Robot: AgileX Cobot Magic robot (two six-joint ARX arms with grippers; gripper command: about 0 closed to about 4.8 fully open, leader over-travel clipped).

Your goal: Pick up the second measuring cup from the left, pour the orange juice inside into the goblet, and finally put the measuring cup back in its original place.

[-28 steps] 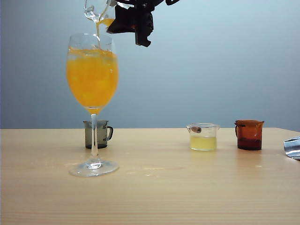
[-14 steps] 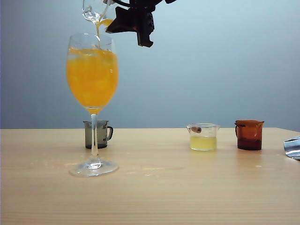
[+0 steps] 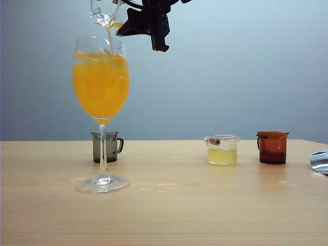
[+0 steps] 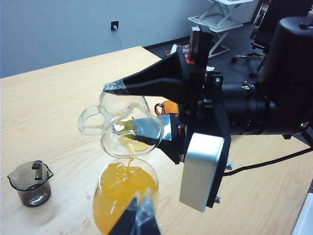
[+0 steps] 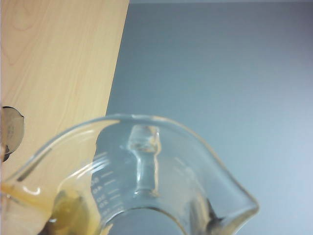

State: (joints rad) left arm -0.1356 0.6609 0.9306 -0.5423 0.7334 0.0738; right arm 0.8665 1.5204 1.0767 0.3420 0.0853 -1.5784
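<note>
The goblet (image 3: 100, 43) stands on the table at the left, its bowl nearly full of orange juice (image 3: 101, 84). Just above its rim, my right gripper (image 3: 123, 26) is shut on the second measuring cup (image 3: 104, 10), a small clear cup tipped over sideways. A thin orange stream (image 3: 108, 36) runs from its lip into the bowl. The left wrist view shows that cup (image 4: 115, 115) between the right gripper's black fingers (image 4: 146, 83), over the orange juice (image 4: 122, 181). My left gripper (image 4: 142, 208) is shut and empty, held up away from the goblet. The lower half of the right wrist view is filled by the cup (image 5: 142, 166).
A smoky grey cup (image 3: 106, 147) stands behind the goblet's stem and shows too in the left wrist view (image 4: 30, 183). To the right are a clear cup of pale yellow liquid (image 3: 222, 149), a reddish-brown cup (image 3: 272, 147) and a silvery object (image 3: 320, 161) at the table's right edge.
The right gripper has kept the measuring cup tipped in the same place. Juice keeps running into the goblet. Nothing else has moved.
</note>
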